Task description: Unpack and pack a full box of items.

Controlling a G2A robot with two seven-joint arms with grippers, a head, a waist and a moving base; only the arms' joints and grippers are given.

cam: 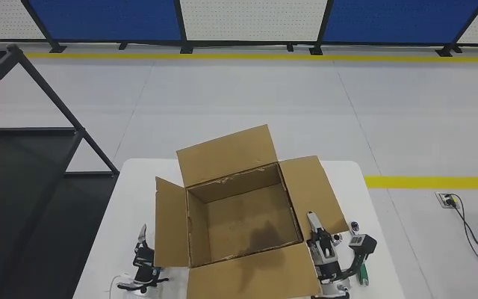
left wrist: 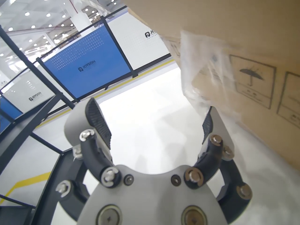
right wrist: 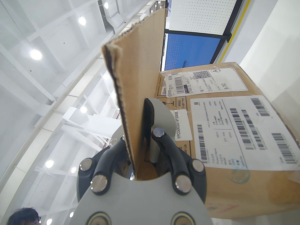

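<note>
Grey floor (cam: pixel 246 97) with blue and white panels (cam: pixel 104 19) at 12 o'clock; white counter (cam: pixel 134 194) below. Box (cam: pixel 198 232) sits mid-counter with all four flaps out, and no items are visible inside, so unpacking looks done and packing is likely next.

Right jaws are at the box's 4 o'clock corner, pressed together on a flap (right wrist: pixel 131 83). It stands edge-on between the pads, its gripped edge running roughly 12 to 6. Near flap or right flap, cannot tell.

Left jaws are at the box's 8 o'clock, spread with nothing between them. The box side wall is just beside them toward 2 o'clock, with clear film (left wrist: pixel 206 71) hanging off it.

Small items (cam: pixel 358 243), too small to identify, lie at 3 o'clock of the right jaws, well apart from the left. The right arm is nearer, but it probably has to release the flap first.
</note>
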